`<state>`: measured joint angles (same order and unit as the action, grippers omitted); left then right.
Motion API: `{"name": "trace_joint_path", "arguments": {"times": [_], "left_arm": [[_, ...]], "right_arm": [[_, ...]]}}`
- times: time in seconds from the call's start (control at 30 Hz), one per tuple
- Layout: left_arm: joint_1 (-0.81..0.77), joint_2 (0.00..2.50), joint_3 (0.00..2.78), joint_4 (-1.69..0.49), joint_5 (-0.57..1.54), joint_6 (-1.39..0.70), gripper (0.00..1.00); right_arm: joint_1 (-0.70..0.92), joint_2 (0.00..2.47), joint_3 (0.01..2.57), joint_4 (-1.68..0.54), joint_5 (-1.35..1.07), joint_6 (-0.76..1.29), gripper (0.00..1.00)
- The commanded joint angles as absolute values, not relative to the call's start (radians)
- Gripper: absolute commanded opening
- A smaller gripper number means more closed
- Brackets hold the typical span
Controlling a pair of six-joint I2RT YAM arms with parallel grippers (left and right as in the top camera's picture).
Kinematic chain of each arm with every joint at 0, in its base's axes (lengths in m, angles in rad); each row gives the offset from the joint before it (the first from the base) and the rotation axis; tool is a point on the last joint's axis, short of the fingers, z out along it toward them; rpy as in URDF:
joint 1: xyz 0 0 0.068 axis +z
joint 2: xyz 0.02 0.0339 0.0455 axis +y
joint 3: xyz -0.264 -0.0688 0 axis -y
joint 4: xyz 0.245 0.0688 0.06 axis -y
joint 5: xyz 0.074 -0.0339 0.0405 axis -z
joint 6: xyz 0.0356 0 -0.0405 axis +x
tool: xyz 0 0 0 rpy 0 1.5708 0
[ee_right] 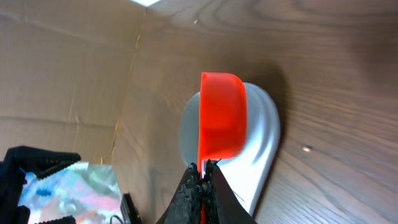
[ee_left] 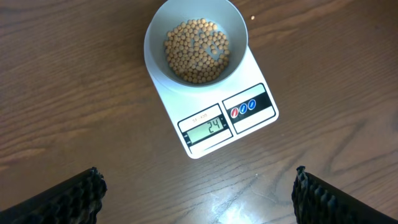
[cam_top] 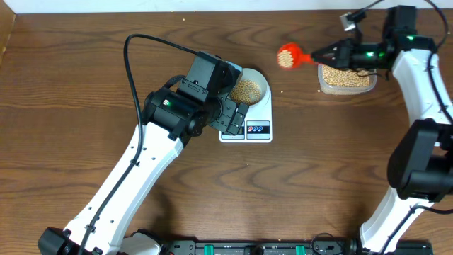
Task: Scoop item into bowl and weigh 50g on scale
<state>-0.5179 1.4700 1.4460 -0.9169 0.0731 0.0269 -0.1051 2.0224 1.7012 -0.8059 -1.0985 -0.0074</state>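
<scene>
The pale bowl [ee_left: 157, 38] stands on the white scale [ee_left: 250, 67], partly filled with tan beans [ee_left: 196, 50]; the scale's display [ee_left: 207, 127] reads 24. My left gripper [ee_left: 199, 202] hovers open above the left edge of the scale, with nothing between its fingers [ee_left: 69, 198]. Overhead, the left gripper [cam_top: 234, 119] covers the scale's [cam_top: 259, 113] left edge beside the bowl [cam_top: 260, 79]. My right gripper [cam_top: 322, 55] is shut on the handle of a red scoop [cam_top: 287, 57] loaded with beans, held in the air between bowl and tub. In the right wrist view the scoop [ee_right: 221, 115] hides most of the bowl [ee_right: 188, 127].
A clear plastic tub [cam_top: 346, 79] of beans stands at the back right, under the right arm. Stray beans lie on the wood beside the scale. Cardboard walls [ee_right: 62, 74] border the table.
</scene>
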Motion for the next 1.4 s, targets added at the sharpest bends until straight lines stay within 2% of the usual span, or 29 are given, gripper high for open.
{"name": "trace_joint_path", "arguments": {"times": [0.0,0.2,0.43,0.8,0.93,1.1,1.37], "left_arm": [[-0.516,1.477,1.436,-0.920,0.075,0.037,0.98],[-0.516,1.477,1.436,-0.920,0.075,0.037,0.98],[-0.516,1.477,1.436,-0.920,0.075,0.037,0.98],[-0.516,1.477,1.436,-0.920,0.075,0.037,0.98],[-0.516,1.477,1.436,-0.920,0.075,0.037,0.98],[-0.516,1.477,1.436,-0.920,0.075,0.037,0.98],[-0.516,1.477,1.436,-0.920,0.075,0.037,0.98]], "right_arm": [[-0.058,2.031,1.712,-0.785,-1.106,0.003,0.01],[0.003,2.032,1.712,-0.744,-1.005,0.002,0.01],[0.101,2.032,1.712,-0.732,-0.854,-0.097,0.01],[0.210,2.031,1.712,-0.769,-0.731,-0.355,0.01],[0.234,2.031,1.712,-0.823,-0.705,-0.589,0.01],[0.247,2.031,1.712,-0.825,-0.705,-0.765,0.01],[0.246,2.031,1.712,-0.809,-0.705,-0.795,0.01]]}}
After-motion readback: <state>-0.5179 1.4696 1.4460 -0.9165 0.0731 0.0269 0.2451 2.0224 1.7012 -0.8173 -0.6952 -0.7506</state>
